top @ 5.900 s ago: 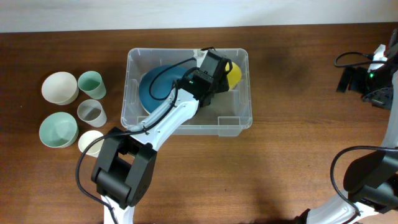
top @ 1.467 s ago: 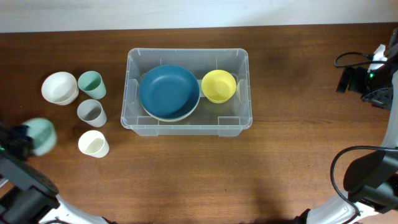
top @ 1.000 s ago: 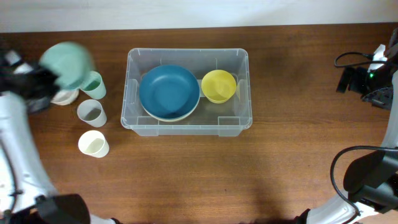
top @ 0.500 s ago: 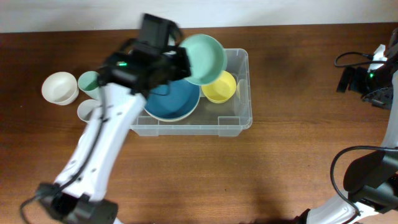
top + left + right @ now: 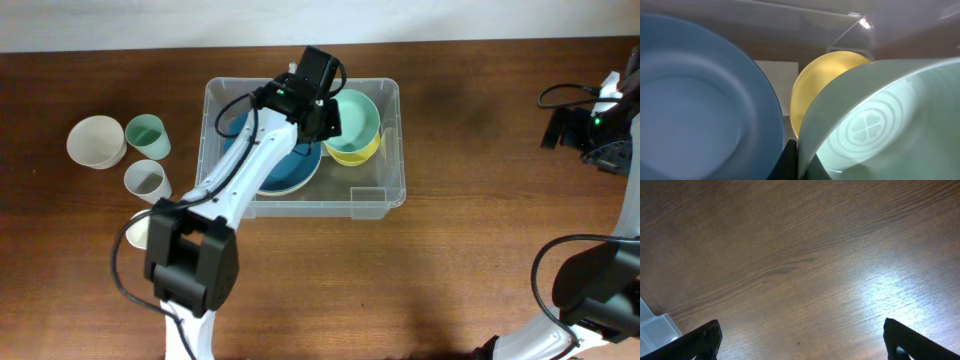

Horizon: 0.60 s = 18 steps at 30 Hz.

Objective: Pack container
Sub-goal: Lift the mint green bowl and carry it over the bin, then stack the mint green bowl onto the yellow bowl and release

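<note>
The clear container point(image 5: 392, 192) stands mid-table. Inside it lie a blue bowl point(image 5: 277, 168) at the left and a yellow bowl point(image 5: 352, 153) at the right. My left gripper point(image 5: 328, 117) reaches into the container, shut on the rim of a mint green bowl point(image 5: 358, 118) that hangs tilted just over the yellow bowl. In the left wrist view the mint bowl point(image 5: 890, 120) fills the right side. Beside it there are the yellow bowl point(image 5: 822, 85), the blue bowl point(image 5: 700, 100) and the left gripper point(image 5: 797, 152). My right gripper point(image 5: 802, 345) is open over bare table, far right.
Left of the container stand a white bowl point(image 5: 96, 140), a green cup point(image 5: 147, 134), a grey cup point(image 5: 147, 181) and a cream cup point(image 5: 138, 228) half hidden by the arm. A corner of the container point(image 5: 654, 327) shows in the right wrist view.
My left arm has swung from the cups on the left across to the container, carrying the mint bowl, and now holds it lower over the yellow bowl. The right arm has not moved.
</note>
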Each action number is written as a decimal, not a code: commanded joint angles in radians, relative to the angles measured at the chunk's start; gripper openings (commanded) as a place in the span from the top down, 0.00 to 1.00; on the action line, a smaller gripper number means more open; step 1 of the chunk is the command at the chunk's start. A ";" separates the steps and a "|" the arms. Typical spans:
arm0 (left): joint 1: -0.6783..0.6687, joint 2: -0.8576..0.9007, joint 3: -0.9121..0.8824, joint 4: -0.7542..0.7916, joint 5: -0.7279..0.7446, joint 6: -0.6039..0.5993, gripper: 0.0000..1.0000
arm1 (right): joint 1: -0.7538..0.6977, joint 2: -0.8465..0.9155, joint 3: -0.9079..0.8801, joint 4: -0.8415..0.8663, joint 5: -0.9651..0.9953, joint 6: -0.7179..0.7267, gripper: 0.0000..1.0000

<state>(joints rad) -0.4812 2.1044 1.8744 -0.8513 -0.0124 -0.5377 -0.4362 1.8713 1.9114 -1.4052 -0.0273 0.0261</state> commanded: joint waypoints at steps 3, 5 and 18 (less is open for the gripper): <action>-0.001 0.046 0.012 0.039 -0.010 0.015 0.99 | -0.003 0.003 -0.004 0.001 -0.002 0.008 0.01; -0.001 0.046 0.012 0.056 -0.009 0.015 0.99 | -0.003 0.003 -0.004 0.001 -0.003 0.008 0.01; -0.010 0.059 0.011 0.058 0.016 0.015 0.99 | -0.003 0.003 -0.004 0.001 -0.003 0.008 0.01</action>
<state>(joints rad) -0.4824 2.1471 1.8744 -0.7959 -0.0116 -0.5381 -0.4362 1.8713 1.9114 -1.4052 -0.0277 0.0265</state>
